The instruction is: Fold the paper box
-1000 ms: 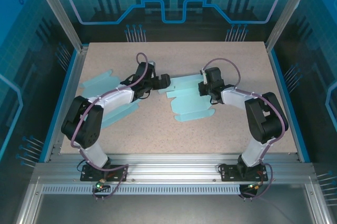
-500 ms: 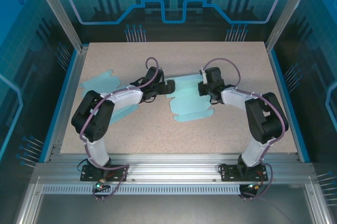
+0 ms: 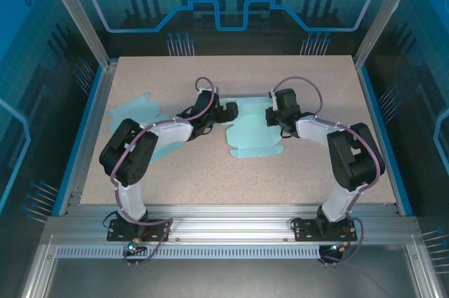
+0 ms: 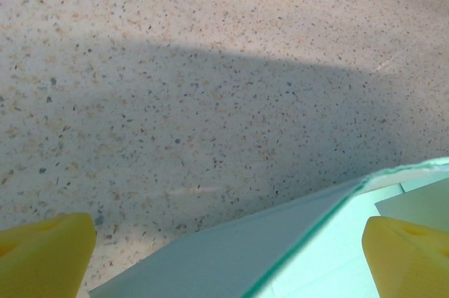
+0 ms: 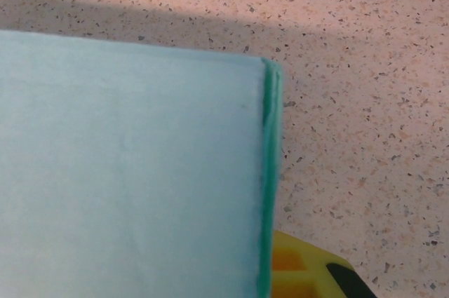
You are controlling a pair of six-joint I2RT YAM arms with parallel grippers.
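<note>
The paper box [image 3: 251,135] is a pale teal sheet, partly folded, lying mid-table between both arms. My left gripper [image 3: 229,112] is at its left edge, wide open. In the left wrist view its yellow fingertips [image 4: 43,254] stand far apart, and a raised flap of the paper box [image 4: 280,242] rises between them, touching neither. My right gripper [image 3: 271,117] is shut on the box's right edge. In the right wrist view the paper box [image 5: 133,172] covers the left side, and one yellow finger [image 5: 309,275] shows behind the folded edge.
More flat teal paper blanks [image 3: 135,109] lie at the table's left, one partly under my left arm. The speckled tabletop [image 3: 316,172] is bare in front and to the right. Metal frame posts and blue walls surround it.
My left gripper has moved right, up to the box's left edge. That side of the box has pulled in and lifted. The right gripper has kept its grip in place.
</note>
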